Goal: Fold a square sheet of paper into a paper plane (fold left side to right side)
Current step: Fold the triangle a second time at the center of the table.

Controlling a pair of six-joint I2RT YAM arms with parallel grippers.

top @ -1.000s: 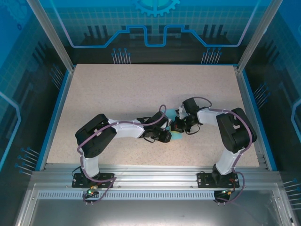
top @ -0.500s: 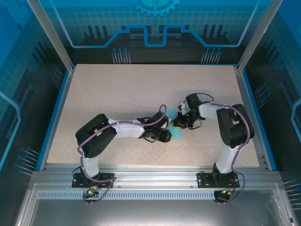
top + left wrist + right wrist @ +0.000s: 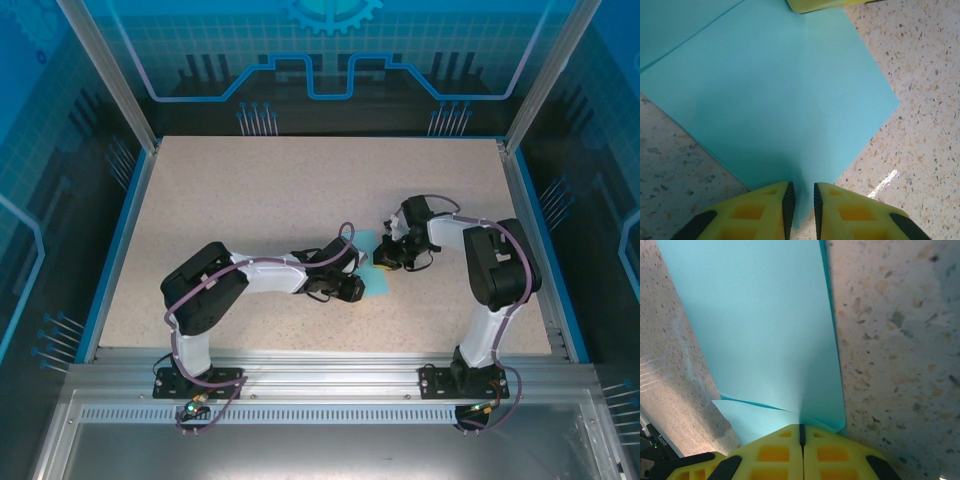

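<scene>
Light-blue square sheet of paper (image 3: 378,283) seen on speckled bench (image 3: 260,190), right of centre. Left end effector (image 3: 358,283) placed at its left edge, right end effector (image 3: 386,258) at its far-right side. Both arms bent inward, tips near each other.

You are running two arms of the same build, the left arm (image 3: 250,272) and the right arm (image 3: 495,265): black joint housings joined by white link covers. A thin purple cable (image 3: 346,228) trails along each one. Each arm rises from a black base plate (image 3: 197,380). The left hand (image 3: 804,200) and right hand (image 3: 801,432) have yellow fingers (image 3: 760,210) with moulded pockets and black pads (image 3: 788,197).
</scene>
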